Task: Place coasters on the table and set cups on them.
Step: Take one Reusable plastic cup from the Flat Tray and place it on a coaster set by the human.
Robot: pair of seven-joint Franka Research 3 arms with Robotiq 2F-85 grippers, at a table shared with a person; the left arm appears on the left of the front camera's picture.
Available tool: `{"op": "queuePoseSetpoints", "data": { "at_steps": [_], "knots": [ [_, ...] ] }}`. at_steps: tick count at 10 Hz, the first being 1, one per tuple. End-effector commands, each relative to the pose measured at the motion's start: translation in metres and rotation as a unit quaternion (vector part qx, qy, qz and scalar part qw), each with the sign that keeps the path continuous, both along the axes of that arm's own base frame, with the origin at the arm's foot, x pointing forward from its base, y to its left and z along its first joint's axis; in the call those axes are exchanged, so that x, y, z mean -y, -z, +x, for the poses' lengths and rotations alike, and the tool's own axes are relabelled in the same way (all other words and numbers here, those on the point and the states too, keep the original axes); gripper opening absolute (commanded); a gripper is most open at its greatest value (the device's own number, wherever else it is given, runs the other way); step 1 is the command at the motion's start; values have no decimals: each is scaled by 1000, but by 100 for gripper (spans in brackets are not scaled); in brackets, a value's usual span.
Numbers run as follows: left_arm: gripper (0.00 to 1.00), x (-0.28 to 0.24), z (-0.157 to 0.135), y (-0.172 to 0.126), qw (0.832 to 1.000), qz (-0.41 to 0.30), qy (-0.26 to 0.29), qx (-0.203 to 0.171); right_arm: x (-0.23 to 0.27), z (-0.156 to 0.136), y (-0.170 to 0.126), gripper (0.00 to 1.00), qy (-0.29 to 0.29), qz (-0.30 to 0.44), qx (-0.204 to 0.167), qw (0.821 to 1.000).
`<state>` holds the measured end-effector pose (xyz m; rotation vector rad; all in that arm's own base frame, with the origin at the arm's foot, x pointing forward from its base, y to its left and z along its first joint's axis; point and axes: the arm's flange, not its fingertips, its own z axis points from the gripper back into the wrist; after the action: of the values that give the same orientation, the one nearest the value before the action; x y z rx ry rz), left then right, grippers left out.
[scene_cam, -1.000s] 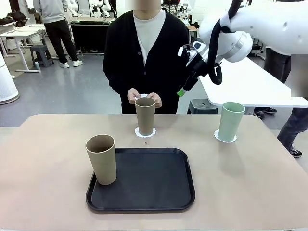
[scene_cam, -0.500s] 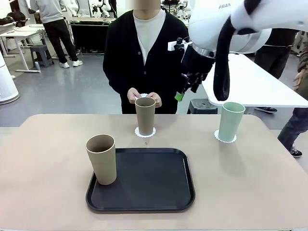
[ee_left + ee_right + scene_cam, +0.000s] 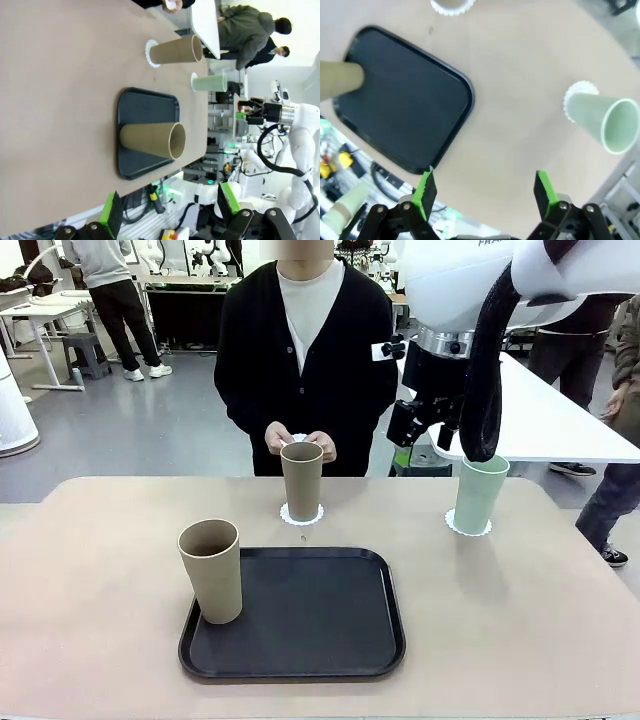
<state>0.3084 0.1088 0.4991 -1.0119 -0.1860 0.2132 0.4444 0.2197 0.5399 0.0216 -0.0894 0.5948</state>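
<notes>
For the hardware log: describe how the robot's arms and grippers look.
The right arm is white with rounded casings, and a black ribbed hose loops down it. The right gripper and the left gripper are black and two-fingered, with bright green pads on the fingertips.

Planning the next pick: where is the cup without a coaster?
Front view: the tan cup stands upright on the tray's left edge, left of the table's middle.
</notes>
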Motion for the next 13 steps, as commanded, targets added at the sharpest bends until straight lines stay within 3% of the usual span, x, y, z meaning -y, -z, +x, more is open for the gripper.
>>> {"op": "queuePoseSetpoints", "data": {
  "at_steps": [1,10,11,13],
  "knots": [
    [100,0,-1,0,1000,-6,0,6,-16,-16,-8,100,-7,5,2,1000],
    [100,0,-1,0,1000,-6,0,6,-16,-13,-8,100,-16,1,7,1000],
    [100,0,-1,0,1000,-6,0,6,14,-25,-11,100,76,34,5,997],
    [100,0,-1,0,1000,-6,0,6,90,-16,-13,100,157,152,-34,975]
  ]
}}
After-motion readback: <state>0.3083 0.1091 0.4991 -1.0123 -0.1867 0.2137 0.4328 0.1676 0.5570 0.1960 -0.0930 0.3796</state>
